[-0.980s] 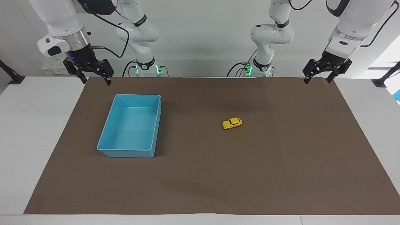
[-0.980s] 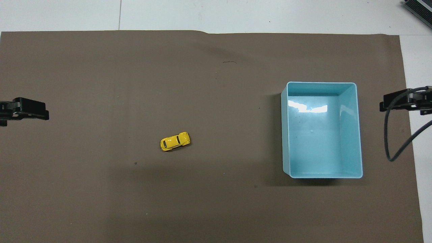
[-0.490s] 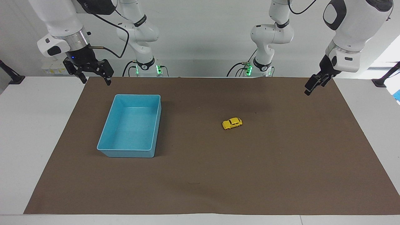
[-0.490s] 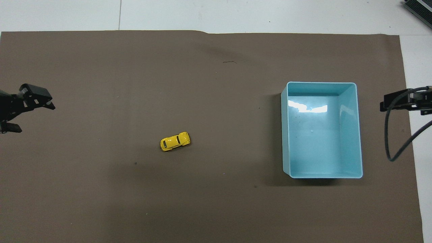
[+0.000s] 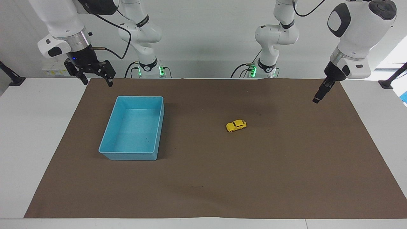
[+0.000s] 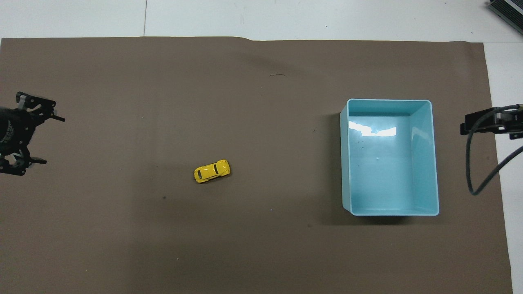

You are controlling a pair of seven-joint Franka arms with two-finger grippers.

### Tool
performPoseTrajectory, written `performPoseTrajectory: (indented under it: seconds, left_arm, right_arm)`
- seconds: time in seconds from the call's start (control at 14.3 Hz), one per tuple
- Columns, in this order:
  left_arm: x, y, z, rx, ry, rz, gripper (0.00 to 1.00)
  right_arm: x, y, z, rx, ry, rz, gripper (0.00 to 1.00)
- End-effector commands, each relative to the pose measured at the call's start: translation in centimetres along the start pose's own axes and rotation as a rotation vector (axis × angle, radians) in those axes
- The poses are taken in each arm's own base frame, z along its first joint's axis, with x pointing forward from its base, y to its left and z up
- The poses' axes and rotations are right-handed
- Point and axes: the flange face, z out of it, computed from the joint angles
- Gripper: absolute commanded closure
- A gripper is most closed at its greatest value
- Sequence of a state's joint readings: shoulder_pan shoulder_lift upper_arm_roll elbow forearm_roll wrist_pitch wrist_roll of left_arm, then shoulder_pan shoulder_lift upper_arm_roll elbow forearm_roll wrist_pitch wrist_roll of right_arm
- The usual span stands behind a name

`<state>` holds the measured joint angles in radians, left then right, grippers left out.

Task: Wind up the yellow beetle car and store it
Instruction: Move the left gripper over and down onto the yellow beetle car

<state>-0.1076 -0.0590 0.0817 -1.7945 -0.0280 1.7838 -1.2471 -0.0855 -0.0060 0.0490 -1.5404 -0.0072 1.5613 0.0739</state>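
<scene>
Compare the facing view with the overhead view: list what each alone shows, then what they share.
Facing view only: both white arms, their bases and the wall.
Overhead view only: the left hand with fingers spread open.
Both: the tiny yellow beetle car alone on the brown paper mat, the empty blue plastic bin toward the right arm's end, and the right hand open.

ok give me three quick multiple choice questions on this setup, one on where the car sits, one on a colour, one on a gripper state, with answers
1. Where is the yellow beetle car?
A. in the bin
B. on the brown mat, apart from the bin
C. held by a gripper

2. What colour is the bin?
A. red
B. light blue
C. green

3. How is the left gripper?
A. open, holding nothing
B. shut on the car
C. resting in the bin

Answers: 1 B, the car stands alone on the mat toward the left arm's end. 2 B, its walls and floor are light blue. 3 A, the overhead view shows its fingers spread over the mat's edge.
</scene>
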Motion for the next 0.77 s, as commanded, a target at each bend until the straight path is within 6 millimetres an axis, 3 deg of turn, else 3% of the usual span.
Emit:
performPoseTrajectory:
  seconds: [0.0, 0.14, 0.35, 0.7]
  left_arm:
    - [0.4, 0.8, 1.7, -0.023, -0.014, -0.232, 0.0]
    - [-0.3, 1.3, 2.4, -0.016, -0.017, -0.332, 0.0]
    - [-3.9, 2.8, 5.5, 0.019, -0.02, -0.401, 0.0]
    - [-8.4, 3.7, 8.7, -0.033, -0.03, -0.598, 0.0]
  right_arm:
    - [0.0, 0.3, -0.1, -0.002, 0.004, 0.018, 0.0]
    - [0.0, 0.3, -0.1, -0.001, 0.002, 0.018, 0.0]
    - [0.0, 0.3, -0.1, -0.002, 0.001, 0.018, 0.0]
    - [0.0, 0.2, -0.1, -0.002, 0.001, 0.017, 0.0]
